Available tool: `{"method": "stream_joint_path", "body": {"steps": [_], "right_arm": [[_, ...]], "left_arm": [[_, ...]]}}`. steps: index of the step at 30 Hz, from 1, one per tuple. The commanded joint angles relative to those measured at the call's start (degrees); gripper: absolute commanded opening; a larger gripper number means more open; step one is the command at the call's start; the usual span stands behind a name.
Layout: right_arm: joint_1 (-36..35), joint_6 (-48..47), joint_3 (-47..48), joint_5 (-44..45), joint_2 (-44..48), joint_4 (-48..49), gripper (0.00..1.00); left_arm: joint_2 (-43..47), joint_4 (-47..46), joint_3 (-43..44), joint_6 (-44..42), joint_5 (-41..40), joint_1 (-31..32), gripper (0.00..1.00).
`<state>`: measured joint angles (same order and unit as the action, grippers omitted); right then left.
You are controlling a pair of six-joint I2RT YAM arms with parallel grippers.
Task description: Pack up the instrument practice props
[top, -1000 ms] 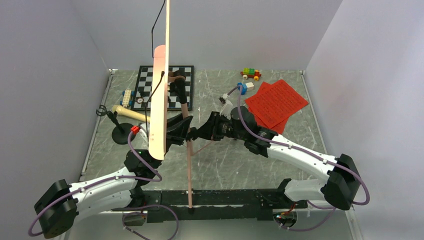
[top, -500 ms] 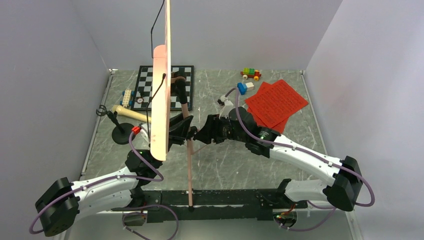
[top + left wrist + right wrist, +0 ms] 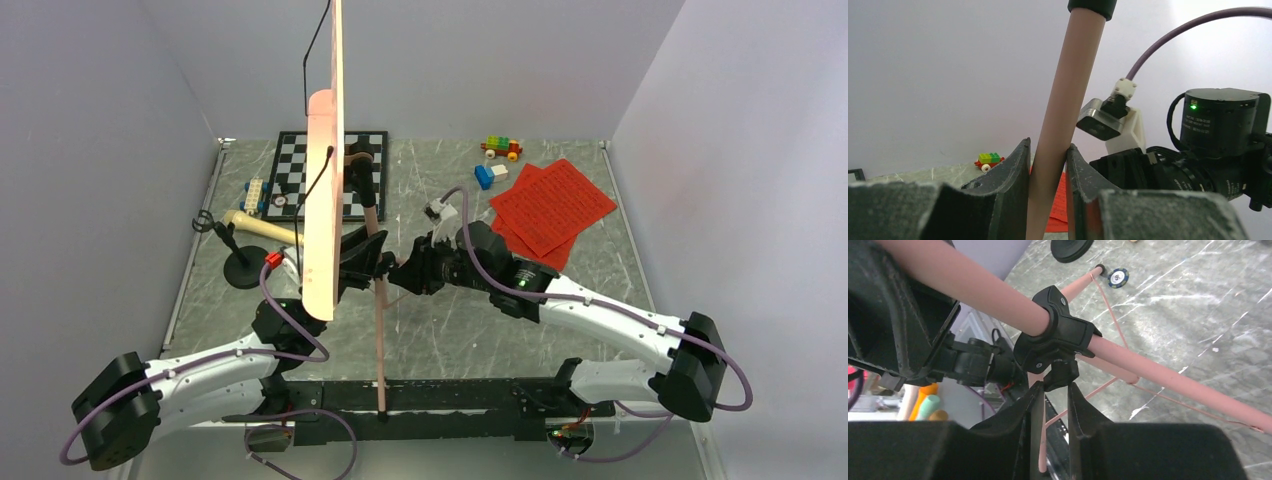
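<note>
My left claw [image 3: 1047, 155] is closed narrow on the pole [image 3: 1068, 100] of the pink music stand [image 3: 322, 200]. One finger presses each side of the tube, and the pole runs up between them, leaning a little to the right in my wrist view. The stand is upright near the middle of the table [image 3: 460, 330], a touch toward 9 o'clock. Its flat desk shows edge-on from above and a long leg reaches toward 6 o'clock.

My right claw [image 3: 1055, 390] comes in from 3 o'clock against the same pole. Its jaws are narrow, and the tips sit on either side of the black knob [image 3: 1060, 372] under the black clamp [image 3: 1058, 337] that wraps the tube. From my wrist view they seem to pinch the knob, though the contact is hard to make out.

The microphone [image 3: 250, 226] is at about 9 o'clock, with its round base on the table and its small black head up on top. The red sheet-music pages [image 3: 555, 205] lie flat at 2 o'clock, well apart from both claws. The chessboard [image 3: 290, 170] lies at 11 o'clock and the toy bricks [image 3: 501, 148] at 1 o'clock.
</note>
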<state>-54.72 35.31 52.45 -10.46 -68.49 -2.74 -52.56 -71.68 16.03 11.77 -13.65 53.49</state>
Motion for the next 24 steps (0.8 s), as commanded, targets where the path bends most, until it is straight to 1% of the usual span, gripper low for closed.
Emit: {"method": "stream_joint_path", "body": {"steps": [1, 3, 6, 7, 8, 9, 11, 12, 15, 19, 22, 24], "right_arm": [[-2.3, -11.4, 0.2, 8.0, 1.5, 4.8, 0.19], [-4.8, -16.6, 0.8, 13.6, 1.7, 3.8, 0.15], [-9.3, -23.9, 2.1, 24.0, 1.8, 0.7, 0.14], [-10.0, -25.0, 2.6, 26.5, 2.0, -0.6, 0.17], [-10.2, -25.4, 3.1, 28.1, 2.4, -2.0, 0.25], [-10.2, -25.2, 3.2, 29.0, 3.1, -3.0, 0.36], [-10.2, -25.1, 2.6, 30.5, 5.4, -3.2, 0.55], [-10.2, -24.9, 1.8, 31.1, 7.0, -2.3, 0.6], [-10.2, -24.5, -1.9, 31.8, 12.0, 2.2, 0.67], [-10.1, -26.0, -7.2, 32.4, 17.0, 13.6, 0.73], [-10.1, -27.3, -7.7, 32.5, 18.3, 19.9, 0.79], [-10.1, -28.6, -5.7, 31.9, 16.9, 21.0, 0.83]], "left_arm": [[-5.6, 23.3, -4.5, 5.1, -2.7, 1.5, 0.0], [-5.9, 23.3, -4.8, 5.3, -2.8, 1.7, 0.0], [-6.8, 22.8, -5.3, 5.6, -3.0, 2.0, 0.0], [-7.2, 22.6, -5.4, 5.7, -3.0, 2.1, 0.0], [-7.6, 22.4, -5.5, 5.7, -3.0, 2.3, 0.0], [-8.1, 22.1, -5.5, 5.8, -3.1, 2.4, 0.0], [-9.5, 21.9, -5.2, 5.2, -3.2, 2.9, 0.0], [-10.3, 22.4, -4.8, 4.9, -3.7, 3.4, 0.0], [-11.8, 21.8, -4.5, 4.2, -5.3, 4.9, 0.0], [-13.3, 20.7, -4.6, 4.7, -5.8, 5.8, 0.0], [-15.0, 19.7, -4.4, 4.8, -5.8, 6.4, 0.0], [-16.3, 19.1, -4.3, 5.1, -6.0, 6.9, 0.0]]}}
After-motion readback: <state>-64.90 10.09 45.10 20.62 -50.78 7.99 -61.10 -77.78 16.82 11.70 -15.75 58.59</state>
